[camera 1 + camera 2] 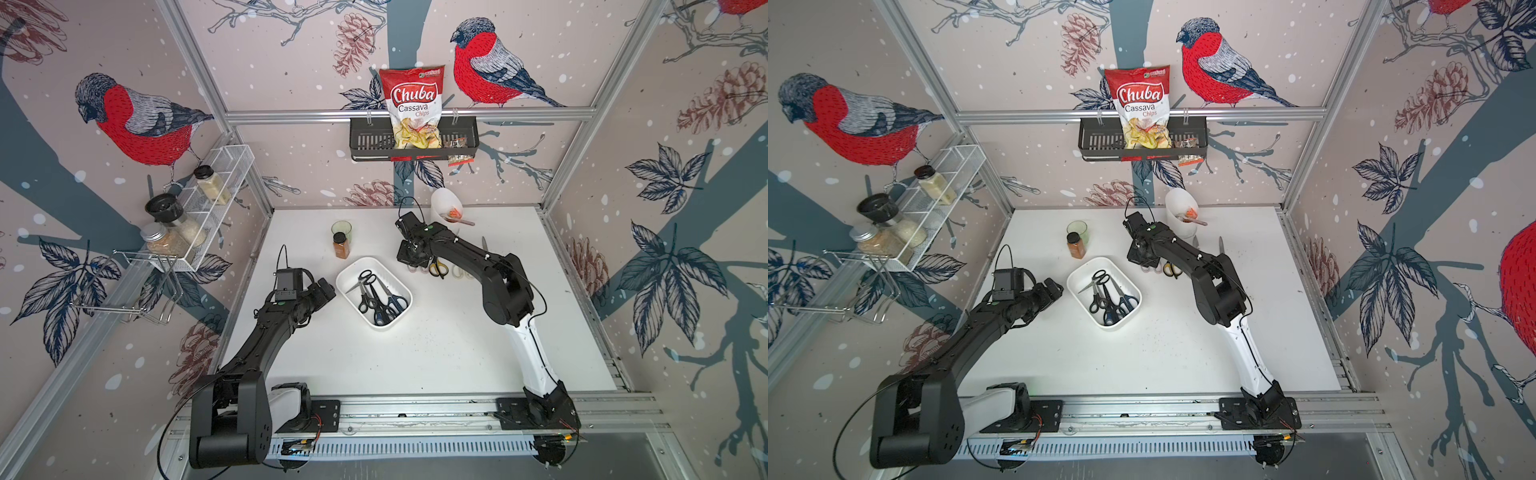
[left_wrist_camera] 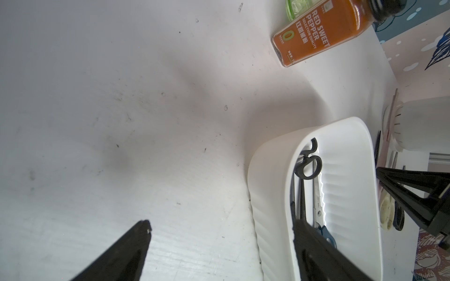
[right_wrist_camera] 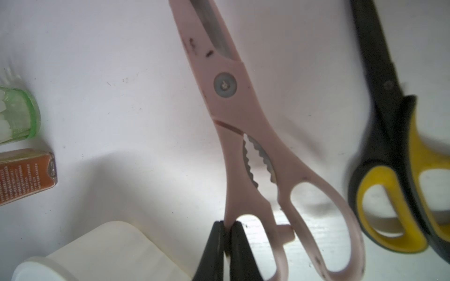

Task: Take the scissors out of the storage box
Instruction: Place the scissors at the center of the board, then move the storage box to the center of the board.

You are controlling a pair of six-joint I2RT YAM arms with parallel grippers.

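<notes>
Though half-hidden, pink scissors (image 3: 243, 114), R jaws

Right wrist view: pink scissors (image 3: 243, 121) blade tips running off edge; black-and-yellow scissors (image 3: 389, 170) blurring, getting clipped by edge. Both top views: right arm (image 1: 469, 257) covering blades of these 2 pairs and of cream scissors (image 1: 458, 272), only loops peeking out. Left wrist view: storage box (image 2: 267, 194) running off edge; 1 finger of left gripper (image 2: 220, 223) hiding handles inside. Scissors in box (image 1: 376, 297) overlapping, too tangled for counting.
</notes>
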